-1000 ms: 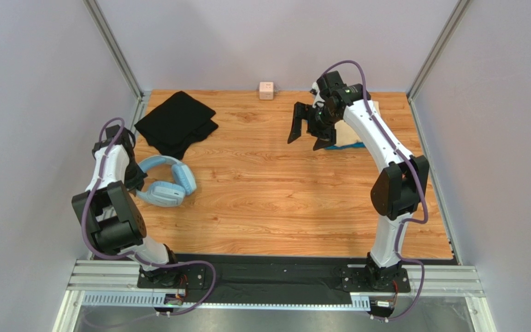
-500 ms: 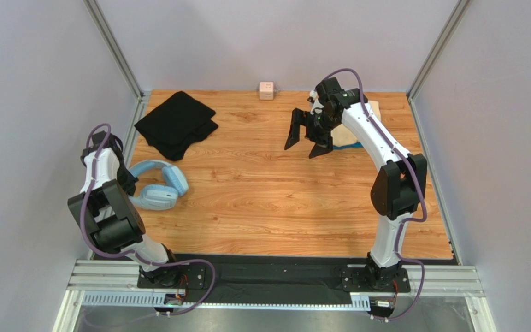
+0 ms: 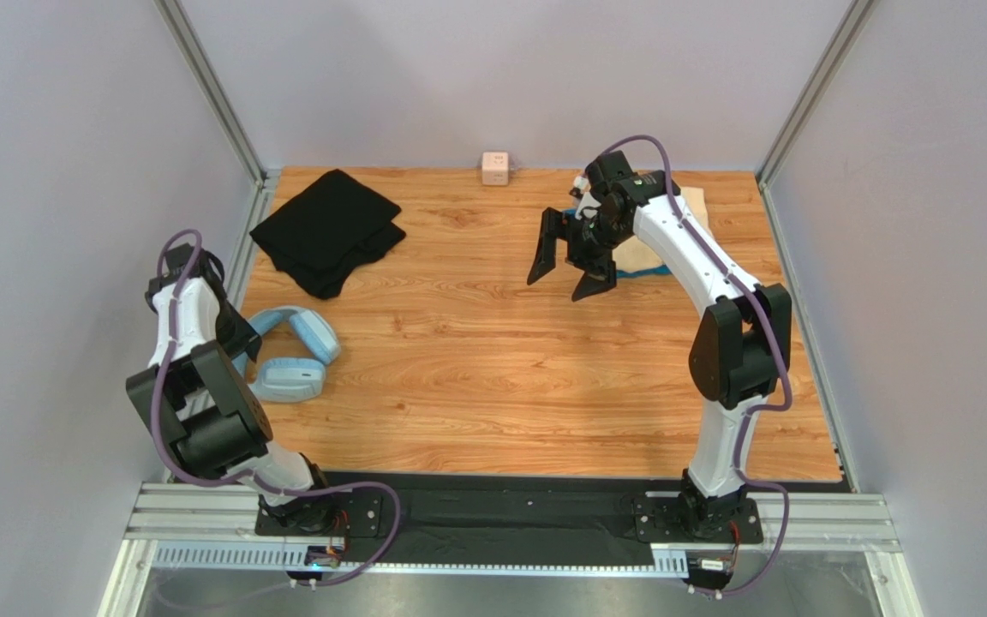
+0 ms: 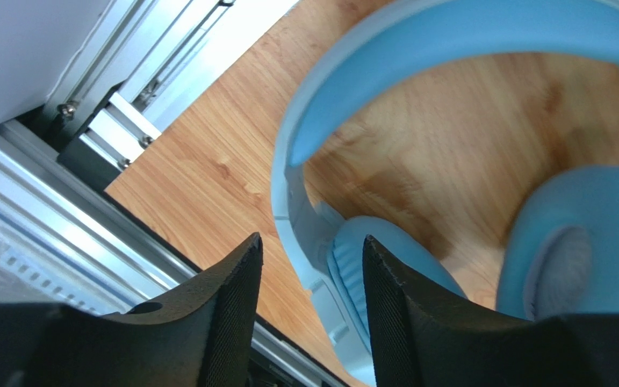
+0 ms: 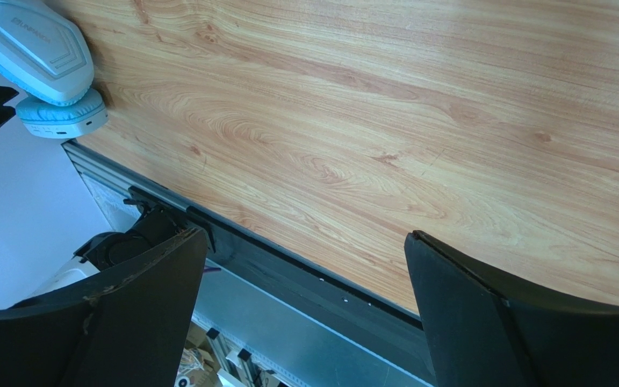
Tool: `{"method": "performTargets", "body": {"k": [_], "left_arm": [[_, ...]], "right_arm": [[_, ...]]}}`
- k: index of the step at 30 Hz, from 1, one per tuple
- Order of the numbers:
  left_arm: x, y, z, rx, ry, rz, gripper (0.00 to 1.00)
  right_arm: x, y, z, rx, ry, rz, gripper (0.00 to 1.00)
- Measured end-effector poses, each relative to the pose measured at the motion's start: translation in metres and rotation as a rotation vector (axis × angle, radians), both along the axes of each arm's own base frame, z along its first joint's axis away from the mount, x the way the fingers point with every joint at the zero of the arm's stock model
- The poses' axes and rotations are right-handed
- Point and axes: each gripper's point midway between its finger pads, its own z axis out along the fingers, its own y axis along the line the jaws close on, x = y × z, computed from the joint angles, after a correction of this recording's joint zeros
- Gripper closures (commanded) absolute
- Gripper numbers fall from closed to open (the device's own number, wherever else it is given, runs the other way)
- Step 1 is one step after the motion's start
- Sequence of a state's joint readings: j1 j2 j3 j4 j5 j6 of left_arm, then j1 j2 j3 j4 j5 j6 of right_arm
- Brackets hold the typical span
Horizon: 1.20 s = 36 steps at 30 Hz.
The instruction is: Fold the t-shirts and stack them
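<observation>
The black t-shirt (image 3: pixel 329 229) lies folded at the far left of the table (image 3: pixel 486 373). The cream-beige t-shirt (image 3: pixel 642 256) sits at the far right, largely hidden behind the right arm, with a sliver of the blue t-shirt (image 3: pixel 573 202) showing at its far-left edge. The right gripper (image 3: pixel 566 277) hangs just left of that pair, its fingers spread wide and holding nothing. At the near left, the left gripper (image 4: pixel 311 246) is down by the light-blue headphones (image 3: pixel 290 360). Its fingers stand apart with the headband's hinge in the gap, and it is not clear whether either pad touches the plastic. The step in hand looks like setting the headphones aside so the shirts can be handled. To do it well, the left claw should let go fully and rise straight up off the band before it swings away, or a fingertip may drag the headset back across the wood. The right claw should then pinch the cream shirt by an edge and take that layer alone. In count there are three shirts, the blue one barely seen, one pair of headphones, one small pink cube (image 3: pixel 496 167) at the far edge, and two arms.
</observation>
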State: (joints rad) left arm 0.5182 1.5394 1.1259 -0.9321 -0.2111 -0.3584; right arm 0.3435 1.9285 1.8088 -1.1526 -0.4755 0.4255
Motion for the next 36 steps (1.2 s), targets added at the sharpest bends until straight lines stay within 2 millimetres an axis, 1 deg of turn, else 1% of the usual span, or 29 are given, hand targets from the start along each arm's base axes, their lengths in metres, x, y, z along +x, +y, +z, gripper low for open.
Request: {"method": "performTargets", "body": {"k": [2,7,10,11,15,17,19,21,22,24,25,28,30,31,33,36], "left_arm": [[0.004,-0.005,0.009,-0.01,-0.051,-0.009,0.44],[0.015,-0.015,0.043,-0.005,-0.217,-0.029,0.43],[0.026,-0.024,0.063,-0.022,-0.332,-0.037,0.43],[0.032,-0.028,0.068,-0.034,-0.369,-0.043,0.43],[0.073,-0.054,0.085,-0.088,-0.534,-0.132,0.42],[0.096,-0.073,0.092,-0.121,-0.605,-0.185,0.42],[0.114,-0.084,0.097,-0.144,-0.661,-0.202,0.42],[0.128,-0.086,0.095,-0.151,-0.679,-0.177,0.42],[0.134,-0.084,0.093,-0.152,-0.673,-0.162,0.4],[0.158,-0.075,0.085,-0.136,-0.661,-0.123,0.4],[0.17,-0.071,0.081,-0.127,-0.664,-0.105,0.4],[0.19,-0.064,0.061,-0.135,-0.631,-0.058,0.4],[0.201,-0.064,0.054,-0.143,-0.598,-0.048,0.4],[0.208,-0.064,0.053,-0.145,-0.592,-0.047,0.4],[0.22,-0.069,0.054,-0.145,-0.595,-0.062,0.4],[0.225,-0.088,0.055,-0.151,-0.596,-0.095,0.4]], "right_arm": [[0.0,0.001,0.0,0.006,-0.002,0.002,0.0],[0.002,0.003,0.001,0.018,-0.008,0.005,0.0],[0.002,0.004,0.002,0.023,-0.008,0.007,0.0],[0.002,0.004,0.002,0.026,-0.009,0.007,0.0],[0.001,0.007,0.002,0.047,0.002,0.006,0.0],[-0.002,0.01,-0.003,0.064,0.022,0.002,0.0],[-0.007,0.01,-0.012,0.069,0.052,-0.002,0.0],[-0.013,0.008,-0.022,0.056,0.081,-0.008,0.0],[-0.016,0.006,-0.026,0.047,0.092,-0.01,0.0],[-0.019,0.003,-0.031,0.031,0.102,-0.013,0.0],[-0.02,0.002,-0.032,0.025,0.102,-0.015,0.0],[-0.025,-0.001,-0.028,0.02,0.088,-0.018,0.0],[-0.028,-0.003,-0.023,0.024,0.072,-0.019,0.0],[-0.03,-0.003,-0.021,0.027,0.064,-0.019,0.0],[-0.034,-0.005,-0.017,0.034,0.049,-0.021,0.0],[-0.039,-0.006,-0.018,0.04,0.044,-0.025,0.0]]}}
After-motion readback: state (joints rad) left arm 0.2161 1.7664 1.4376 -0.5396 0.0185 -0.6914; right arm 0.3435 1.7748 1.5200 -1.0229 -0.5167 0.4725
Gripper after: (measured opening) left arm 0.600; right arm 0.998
